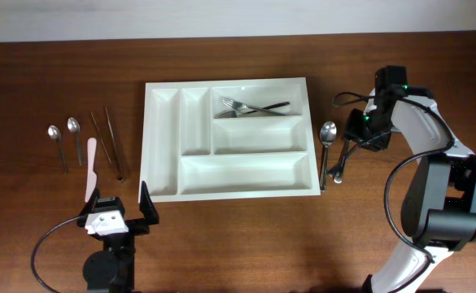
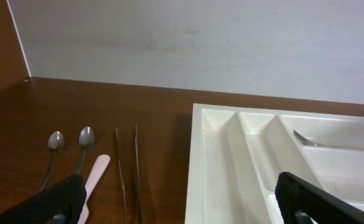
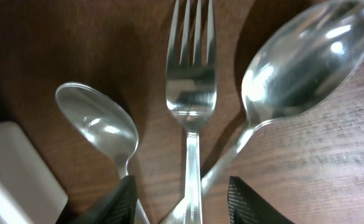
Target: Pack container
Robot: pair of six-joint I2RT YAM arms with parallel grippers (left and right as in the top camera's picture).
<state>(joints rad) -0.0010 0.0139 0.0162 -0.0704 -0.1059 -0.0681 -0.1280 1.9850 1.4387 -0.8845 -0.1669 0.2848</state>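
Observation:
The white cutlery tray (image 1: 163, 146) lies mid-table, with forks (image 1: 250, 107) in its top right compartment. My right gripper (image 1: 356, 138) is open, low over cutlery lying right of the tray. In the right wrist view its fingers (image 3: 185, 202) straddle the handle of a fork (image 3: 191, 93), with a small spoon (image 3: 101, 124) to the left and a larger spoon (image 3: 300, 62) to the right. A spoon (image 1: 328, 133) shows beside the tray from overhead. My left gripper (image 1: 120, 216) is open and empty at the tray's front left corner (image 2: 197, 162).
Left of the tray lie two spoons (image 1: 63, 134), a pink-handled utensil (image 1: 92, 167) and a pair of thin metal sticks (image 1: 111, 146); they also show in the left wrist view (image 2: 86, 137). The tray's corner (image 3: 14, 162) is close to the left of my right fingers.

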